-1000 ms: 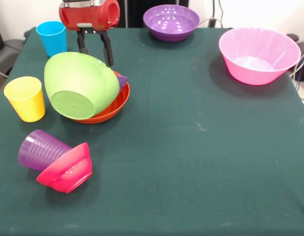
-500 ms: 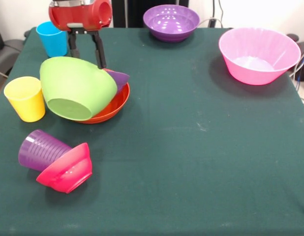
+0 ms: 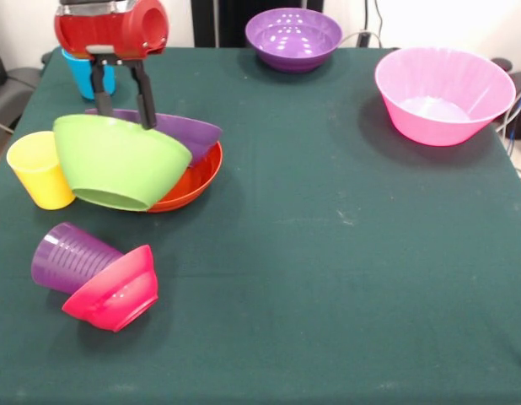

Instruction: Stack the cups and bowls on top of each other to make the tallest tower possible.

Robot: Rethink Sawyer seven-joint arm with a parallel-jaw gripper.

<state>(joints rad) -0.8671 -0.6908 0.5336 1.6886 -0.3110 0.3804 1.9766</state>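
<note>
On the green table (image 3: 345,253) the pincer (image 3: 123,101) is gripping the rim of the lime green bowl (image 3: 117,160), which is leaning on the wide orange bowl (image 3: 193,181), while beside that bowl the cups and other bowls are lying unstacked.

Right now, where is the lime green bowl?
Front view, left side: the lime green bowl hangs tilted from the end effector, between the yellow cup and the wide orange bowl.

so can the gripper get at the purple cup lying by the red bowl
Probably yes: the purple cup lies on its side with open table above it, though the gripper is busy at the green bowl.
</note>
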